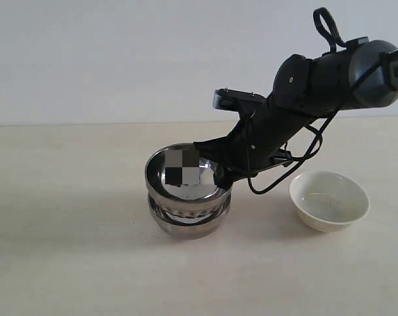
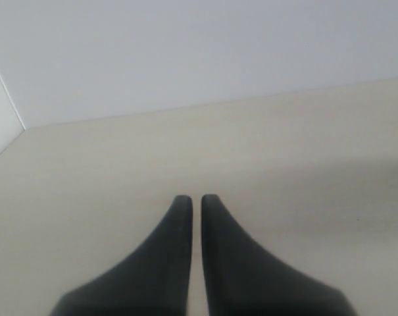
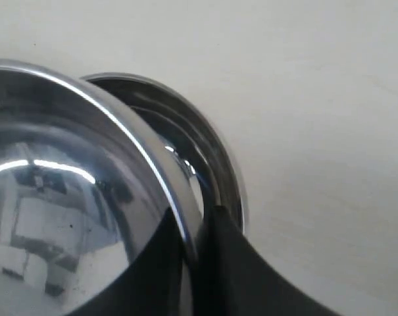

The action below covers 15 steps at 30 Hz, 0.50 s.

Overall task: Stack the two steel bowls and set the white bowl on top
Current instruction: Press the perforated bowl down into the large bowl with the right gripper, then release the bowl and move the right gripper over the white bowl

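Observation:
One smooth steel bowl [image 1: 184, 174] is held just over the other steel bowl [image 1: 185, 217] near the table's middle. My right gripper [image 1: 220, 176] is shut on the upper bowl's right rim, one finger inside and one outside. In the right wrist view the gripper [image 3: 193, 227] pinches that rim [image 3: 152, 161], with the lower bowl [image 3: 208, 158] showing just beyond it. The white bowl [image 1: 329, 200] stands alone to the right, clear of the arm. My left gripper [image 2: 196, 201] is seen only in its wrist view, fingers nearly touching, nothing between them, over bare table.
The tabletop [image 1: 67, 217] is a plain cream surface meeting a pale wall [image 1: 120, 59] behind. The right arm's black cables [image 1: 291, 168] hang between the steel bowls and the white bowl.

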Motion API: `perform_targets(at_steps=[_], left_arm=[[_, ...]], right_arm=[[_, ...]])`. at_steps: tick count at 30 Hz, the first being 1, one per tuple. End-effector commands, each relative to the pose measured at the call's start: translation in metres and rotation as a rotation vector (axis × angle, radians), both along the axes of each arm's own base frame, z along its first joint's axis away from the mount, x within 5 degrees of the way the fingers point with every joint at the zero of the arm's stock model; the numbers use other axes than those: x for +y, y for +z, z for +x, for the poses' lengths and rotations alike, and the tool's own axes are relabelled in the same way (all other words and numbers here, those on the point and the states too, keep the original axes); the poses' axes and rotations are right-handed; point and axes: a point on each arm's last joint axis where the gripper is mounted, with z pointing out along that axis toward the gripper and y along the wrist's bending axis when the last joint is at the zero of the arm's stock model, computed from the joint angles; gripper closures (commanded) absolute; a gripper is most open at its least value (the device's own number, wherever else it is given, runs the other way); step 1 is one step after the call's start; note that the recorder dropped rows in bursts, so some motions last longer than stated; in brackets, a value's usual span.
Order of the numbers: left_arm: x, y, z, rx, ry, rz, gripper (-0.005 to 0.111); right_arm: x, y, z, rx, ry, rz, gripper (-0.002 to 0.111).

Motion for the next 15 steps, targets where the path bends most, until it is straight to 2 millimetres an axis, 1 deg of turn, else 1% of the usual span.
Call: perform_targets(at_steps=[1,3,4,7,9,11,15], left_arm=[[-0.0001,-0.0003,0.0000,-0.009,0.003,-0.016,0.103],[-0.0001,-0.0003,0.0000,-0.009,0.003,-0.016,0.103],[-0.0001,-0.0003,0.0000,-0.009,0.003,-0.016,0.103],[-0.0001,-0.0003,0.0000,-0.009,0.003,-0.016,0.103],[-0.0001,-0.0003,0.0000,-0.009,0.003,-0.016,0.103],[-0.0001,-0.0003,0.0000,-0.009,0.003,-0.016,0.103],[-0.0001,-0.0003,0.0000,-0.009,0.003,-0.016,0.103]], right_arm=[[-0.0008,0.0068,-0.0003,-0.022,-0.005,0.007,0.108],[-0.0008,0.0067,-0.0005,-0.019,-0.005,0.007,0.108],[-0.0009,0.0066,-0.0006,-0.017,-0.004,0.006,0.104],[-0.0008,0.0066,-0.0007,-0.016,-0.005,0.008,0.082],[-0.0008,0.0066,-0.0007,-0.016,-0.005,0.008,0.072],[-0.0008,0.0066,-0.0007,-0.016,-0.005,0.008,0.069],[-0.0009,0.0066,-0.0007,-0.021,0.003,0.003,0.069]])
